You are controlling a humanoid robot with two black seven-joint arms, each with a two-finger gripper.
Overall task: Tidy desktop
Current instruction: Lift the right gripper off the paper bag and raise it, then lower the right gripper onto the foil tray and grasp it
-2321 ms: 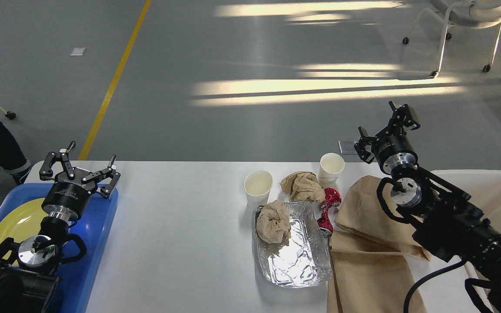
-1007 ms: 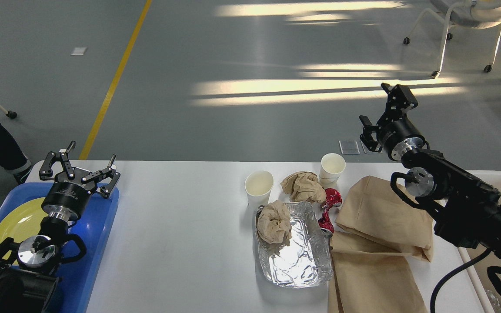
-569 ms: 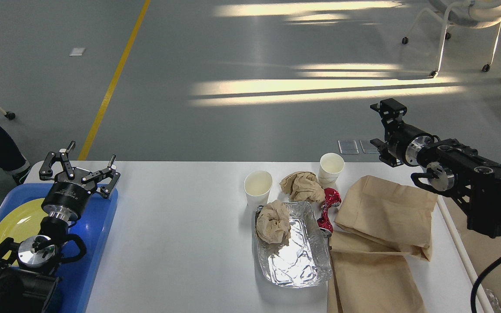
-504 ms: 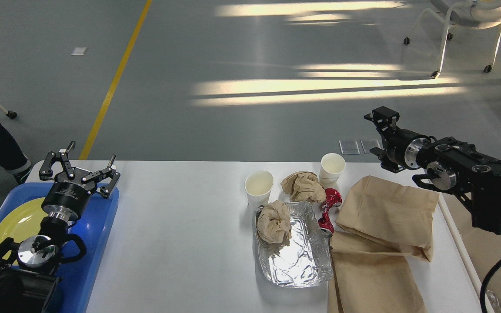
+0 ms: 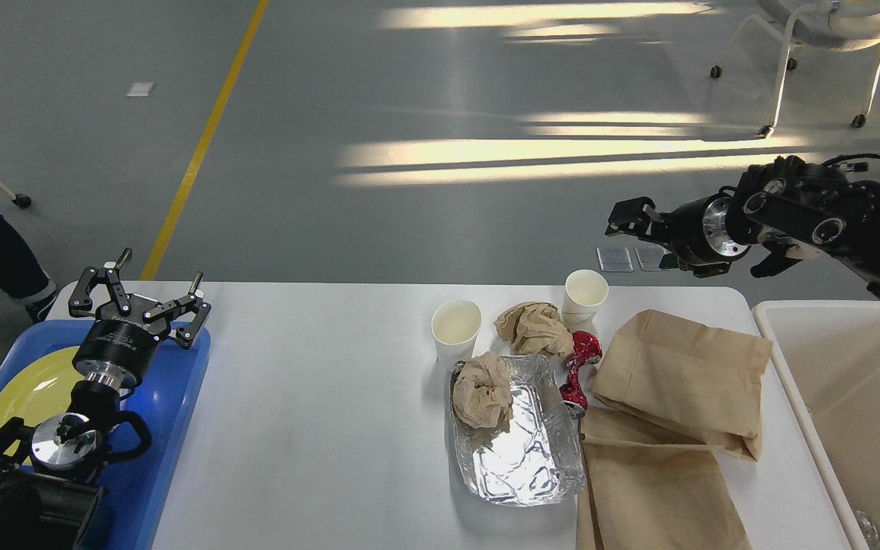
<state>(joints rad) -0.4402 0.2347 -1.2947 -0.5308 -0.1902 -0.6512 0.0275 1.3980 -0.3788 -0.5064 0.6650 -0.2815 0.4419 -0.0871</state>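
Hovering right gripper point(image 5: 631, 220), jaws open, empty; left gripper point(image 5: 138, 294) spread, empty. Below the right jaws, desktop point(image 5: 318, 397) is littered: light, crushable paper cup point(image 5: 584, 296), best pinched at rim.

No text, label, brand, number or sign is legible on anything in view.

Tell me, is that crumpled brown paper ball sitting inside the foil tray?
Yes, one crumpled brown paper ball rests in the far end of the foil tray, while another lies on the desktop beyond it.
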